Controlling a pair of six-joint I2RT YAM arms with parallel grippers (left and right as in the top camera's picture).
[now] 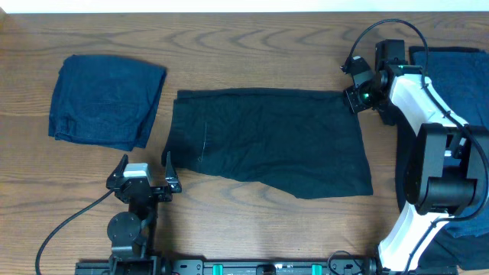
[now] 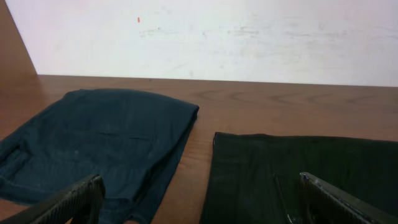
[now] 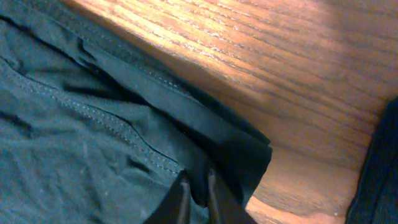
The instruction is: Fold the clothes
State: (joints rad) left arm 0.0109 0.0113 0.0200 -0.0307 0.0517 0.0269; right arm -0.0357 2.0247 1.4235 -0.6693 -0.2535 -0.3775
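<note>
A black garment (image 1: pixel 267 141) lies spread flat in the middle of the table. My right gripper (image 1: pixel 353 98) is at its far right corner, shut on the fabric there; in the right wrist view the fingers (image 3: pixel 198 186) pinch a fold of the black garment (image 3: pixel 93 143). My left gripper (image 1: pixel 145 179) is open and empty, just off the garment's near left corner; its view shows the black garment (image 2: pixel 298 174) and a folded navy garment (image 2: pixel 99 143). That folded navy garment (image 1: pixel 107 99) lies at the far left.
More navy fabric (image 1: pixel 458 69) lies at the right edge, partly under the right arm, and shows in the right wrist view (image 3: pixel 382 168). A white wall (image 2: pixel 211 37) runs behind the table's far edge.
</note>
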